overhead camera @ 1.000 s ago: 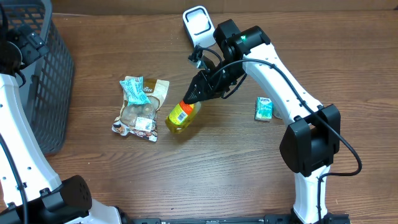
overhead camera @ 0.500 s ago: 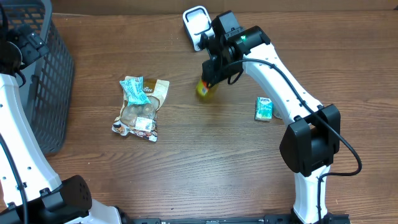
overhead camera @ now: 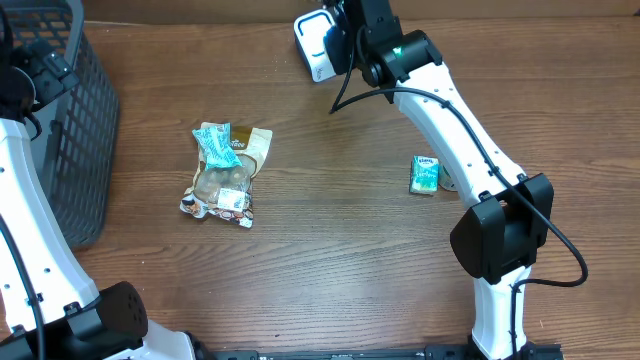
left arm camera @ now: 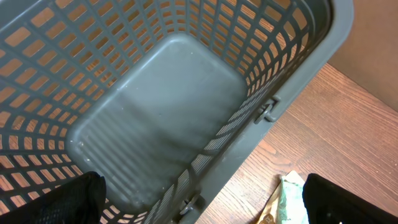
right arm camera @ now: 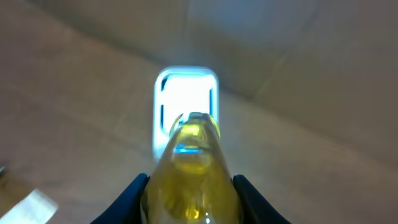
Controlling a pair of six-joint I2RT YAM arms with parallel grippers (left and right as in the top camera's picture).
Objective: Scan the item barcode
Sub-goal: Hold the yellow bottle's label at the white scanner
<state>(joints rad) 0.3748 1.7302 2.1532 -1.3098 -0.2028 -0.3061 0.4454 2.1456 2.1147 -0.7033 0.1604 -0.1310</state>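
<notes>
Brown wooden bench spreads under both arms. At its left edge stands a gray lattice basket. The left arm hangs over it, the left jaws spread wide and gripping nothing. The white right arm reaches across to the far edge. Left of centre lie overlapping snack bags. At the far edge sits a white scanner, its window glowing. The right jaws are clamped on a yellow bottle, held in front of the scanner with its far end toward the lit window; the wrist view is blurred. A small green box lies just beside the right arm.
</notes>
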